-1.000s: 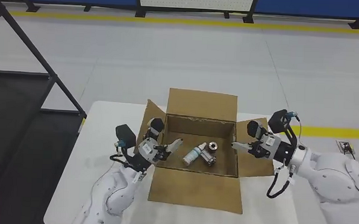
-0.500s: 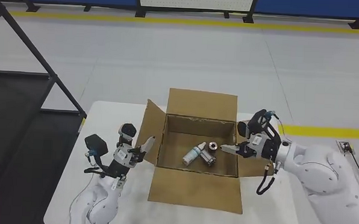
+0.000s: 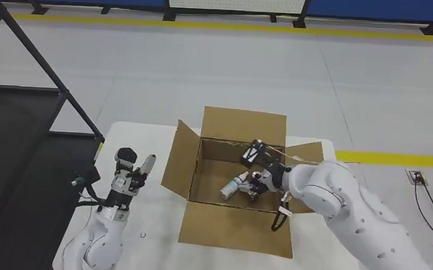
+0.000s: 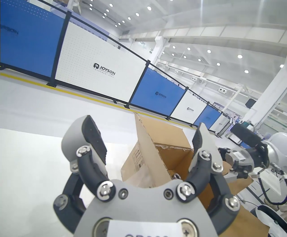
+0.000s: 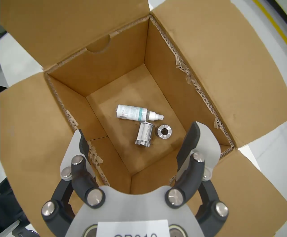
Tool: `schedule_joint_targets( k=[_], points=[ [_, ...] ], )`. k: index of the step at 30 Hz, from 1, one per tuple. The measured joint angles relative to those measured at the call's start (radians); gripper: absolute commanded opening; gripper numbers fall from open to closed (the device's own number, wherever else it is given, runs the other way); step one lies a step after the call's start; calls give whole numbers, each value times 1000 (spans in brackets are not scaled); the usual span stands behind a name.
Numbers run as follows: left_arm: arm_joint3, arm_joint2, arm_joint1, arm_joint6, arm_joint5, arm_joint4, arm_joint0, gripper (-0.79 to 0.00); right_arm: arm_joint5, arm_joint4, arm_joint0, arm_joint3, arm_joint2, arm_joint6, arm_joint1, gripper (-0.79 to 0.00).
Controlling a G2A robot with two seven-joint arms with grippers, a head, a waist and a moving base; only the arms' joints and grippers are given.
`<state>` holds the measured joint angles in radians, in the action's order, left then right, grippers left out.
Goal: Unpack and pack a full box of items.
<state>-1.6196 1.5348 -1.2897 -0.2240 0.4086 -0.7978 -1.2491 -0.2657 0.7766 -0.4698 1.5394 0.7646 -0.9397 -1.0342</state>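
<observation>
The right gripper (image 5: pixel 138 134) was held wide open and empty over the box (image 5: pixel 201 56), the left gripper (image 4: pixel 145 125) likewise at its nine o'clock. From the top, the metal parts (image 5: pixel 144 134) were half covered.

I have the box (image 3: pixel 234 226) on the table (image 3: pixel 161 231), flaps open. On its floor the bottle (image 5: pixel 132 112) lies left of the cylinder (image 5: pixel 144 134) and the ring (image 5: pixel 164 132), all close together. My right gripper (image 5: pixel 137 132) hangs above them. My left gripper (image 3: pixel 137 162) is over the table, left of the box and apart from it.

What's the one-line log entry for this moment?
box open | inside: spray bottle, metal cylinder, metal ring | right gripper open, over box | left gripper open, beside box
</observation>
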Motion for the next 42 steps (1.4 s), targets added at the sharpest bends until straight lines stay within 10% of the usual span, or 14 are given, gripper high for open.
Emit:
schedule_joint_targets(
  k=[21,25,42],
  points=[
    [10,6,0,-41,72,57,-12,0,160,-47,273,-646,-321,-33,-276,-89],
    [10,6,0,-41,72,57,-12,0,187,-38,278,-716,-329,14,-307,-422],
    [10,6,0,-41,72,57,-12,0,171,-43,283,-876,-319,48,-385,-274]
  ],
)
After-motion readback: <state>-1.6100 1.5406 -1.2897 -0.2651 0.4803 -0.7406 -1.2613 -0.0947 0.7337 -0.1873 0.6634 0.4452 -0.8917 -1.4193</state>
